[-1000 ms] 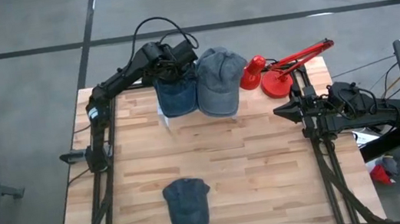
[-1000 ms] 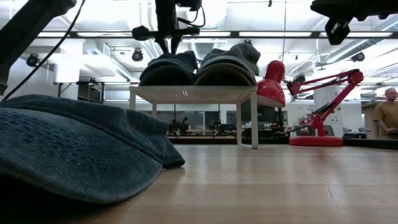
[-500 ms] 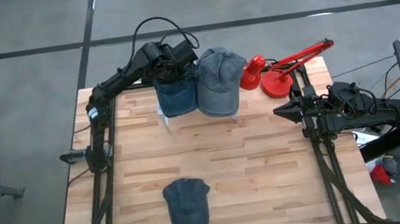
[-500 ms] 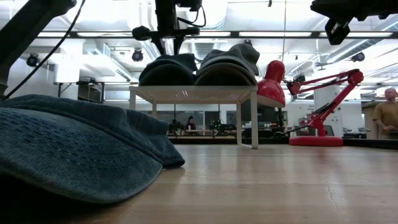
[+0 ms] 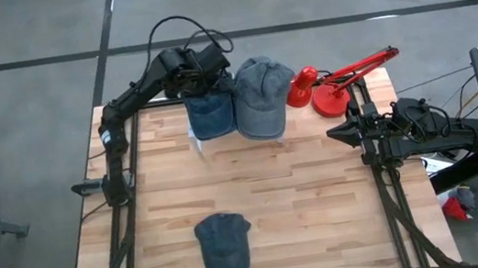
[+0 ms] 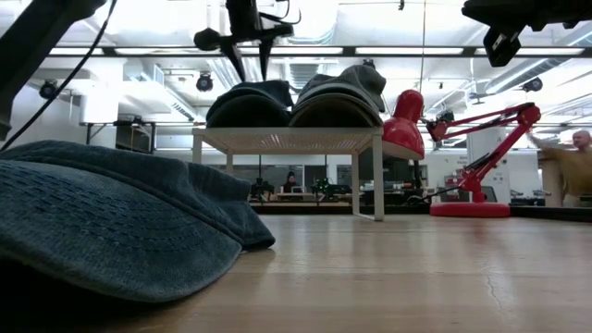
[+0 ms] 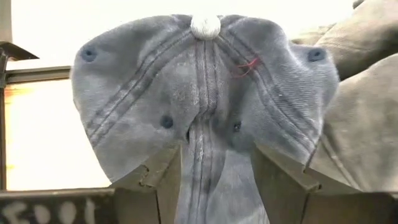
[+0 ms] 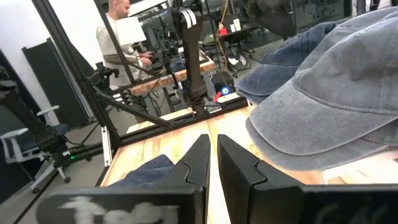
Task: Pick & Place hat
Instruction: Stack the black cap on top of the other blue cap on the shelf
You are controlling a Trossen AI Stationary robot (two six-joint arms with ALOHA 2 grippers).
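Note:
Two hats sit crown-up on a small white rack (image 6: pixel 287 139) at the table's far edge: a blue denim hat (image 5: pixel 211 115) and, on its right, a grey hat (image 5: pixel 260 99). My left gripper (image 6: pixel 250 69) hovers open over the blue hat's crown (image 7: pixel 205 93), one finger to each side of its middle seam. A third, blue hat (image 5: pixel 224 245) lies flat on the table near the front edge. My right gripper (image 8: pixel 211 162) waits shut at the table's right edge, with nothing between its fingers. My left gripper comes at the blue hat's crown (image 6: pixel 245 92) from above, fingers pointing down and spread. Its fingertips (image 7: pixel 163 180) stand level with the cloth on either side of the middle seam. I cannot tell whether they touch it. The hat rests on the rack.
A red desk lamp (image 5: pixel 334 84) stands at the far right corner, next to the rack. Bare wood (image 5: pixel 302 190) lies between the rack and the near hat. A person (image 6: pixel 578 166) stands in the room beyond the table.
My left gripper has opened and risen a little off the blue hat. The blue hat has stayed where it was on the rack.

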